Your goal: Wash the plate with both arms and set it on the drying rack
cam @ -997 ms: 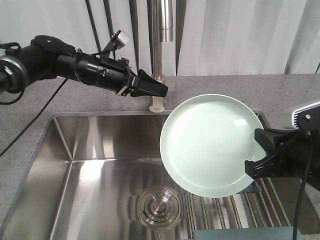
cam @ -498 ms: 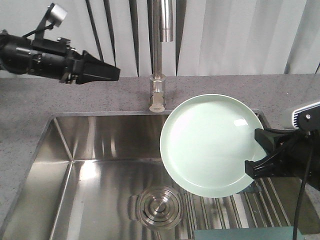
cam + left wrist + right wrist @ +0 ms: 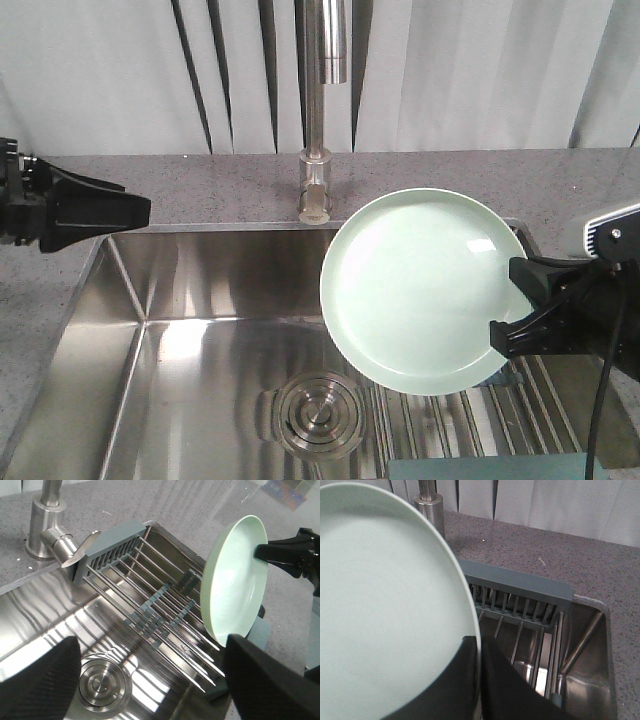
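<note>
The round pale mint-green plate (image 3: 420,290) with its low upturned rim hangs in the air at centre right of the front view, standing nearly on edge with its smooth face turned toward the camera; it is above the right part of the sink and touches nothing but the hand that carries it. The black angular right hand (image 3: 508,305) pinches the rim at the plate's right edge, one finger on each face, as the right wrist view shows at lower centre.

Below and behind the plate lies the drying rack (image 3: 165,610) of parallel steel rods with grey-green cross bars, spanning the right end of the brushed steel sink (image 3: 200,300); the round steel drain (image 3: 315,412) sits at lower centre; the steel tap (image 3: 320,100) rises from the speckled grey surface (image 3: 200,175) at upper centre.

The black left hand (image 3: 125,210) hovers at the left edge of the frame, well apart from the plate; its wrist view shows the fingers spread and holding nothing.

The plate looks stiff, fairly light and probably breakable; its glossy face would be slippery when wet, and a pinch at one edge lets it swing; the rim opposite the right hand seems the safest second hold.
</note>
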